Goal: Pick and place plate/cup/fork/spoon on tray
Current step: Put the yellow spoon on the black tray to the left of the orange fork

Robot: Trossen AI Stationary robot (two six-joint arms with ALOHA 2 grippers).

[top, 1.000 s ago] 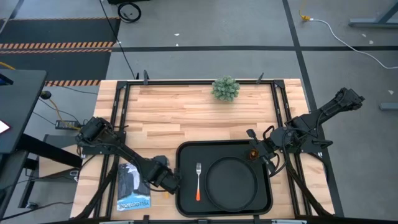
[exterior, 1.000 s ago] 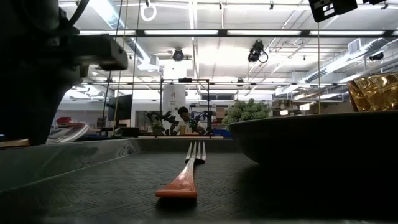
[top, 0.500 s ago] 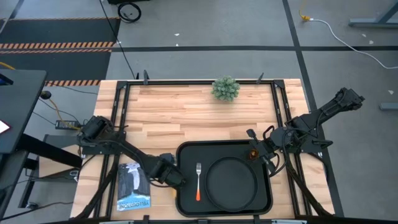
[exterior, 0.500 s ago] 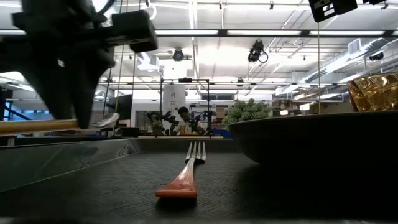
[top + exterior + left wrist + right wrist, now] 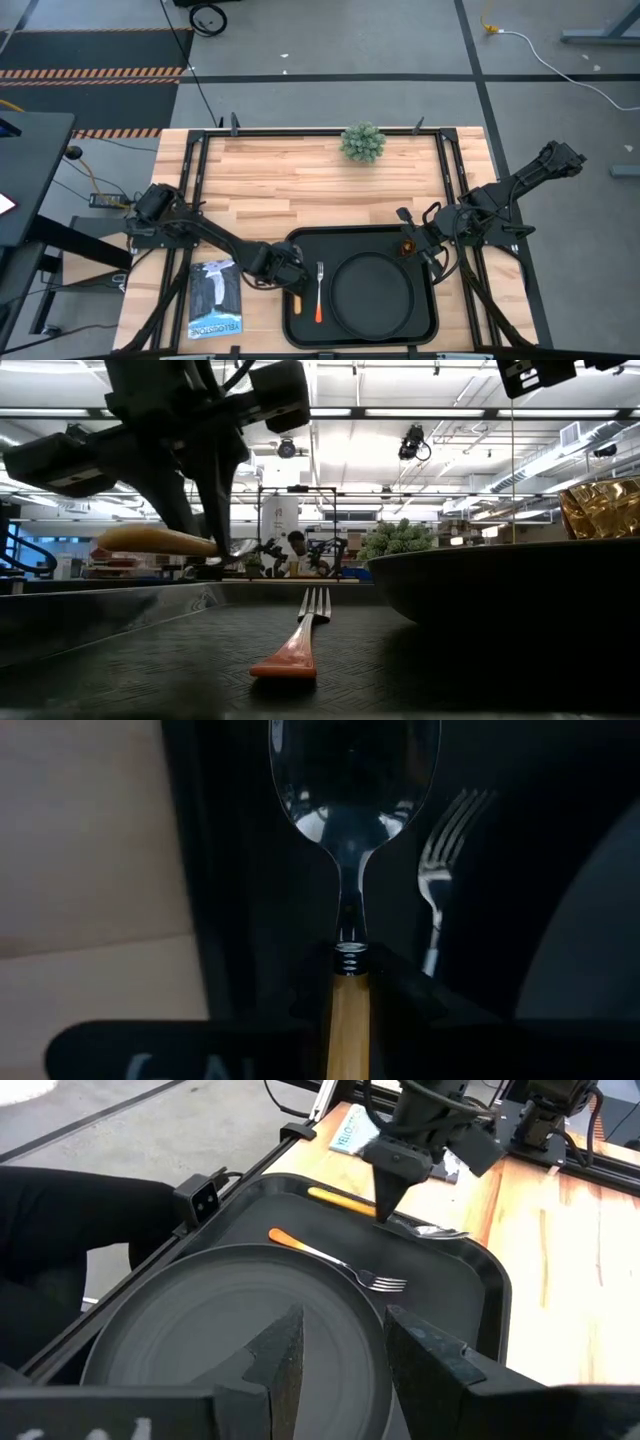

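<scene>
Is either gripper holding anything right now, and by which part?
The left gripper holds the spoon by its wooden handle, near the neck. The right gripper holds nothing.

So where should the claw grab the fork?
Best by the orange handle of the fork, coming straight down from above. It lies flat on the tray between the plate and the spoon in the left claw, so space beside it is tight.

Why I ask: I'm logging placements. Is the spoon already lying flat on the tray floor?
No: in the low view the spoon hangs above the tray, gripped by the left gripper.
</scene>
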